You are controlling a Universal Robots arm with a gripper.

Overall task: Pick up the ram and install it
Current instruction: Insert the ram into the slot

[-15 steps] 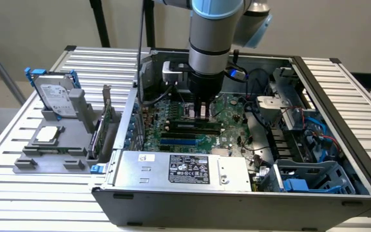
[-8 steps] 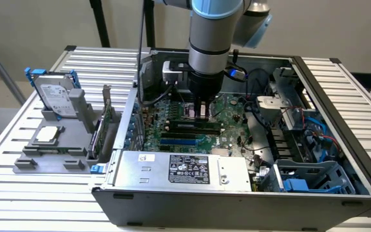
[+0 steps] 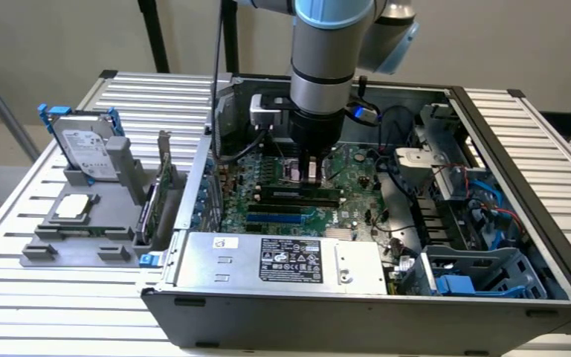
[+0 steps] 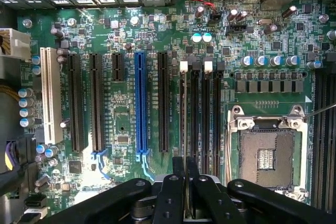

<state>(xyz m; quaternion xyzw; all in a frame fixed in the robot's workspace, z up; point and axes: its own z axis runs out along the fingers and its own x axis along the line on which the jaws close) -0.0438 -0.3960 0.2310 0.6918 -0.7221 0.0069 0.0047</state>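
Observation:
My gripper hangs inside the open computer case, low over the motherboard. In the wrist view its black fingers stand almost together, shut on a thin strip seen edge-on, the ram. The ram points down at the row of black memory slots with white latches, roughly in line with the slot nearest the expansion slots. In the exterior view the memory slots lie just in front of the fingertips. Much of the ram shows beyond the fingers.
The empty processor socket sits beside the memory slots, and a blue expansion slot lies on the other side. A power supply fills the case front. Outside, at the exterior view's left, a grey tray carries a hard drive, a silver processor and an upright green card.

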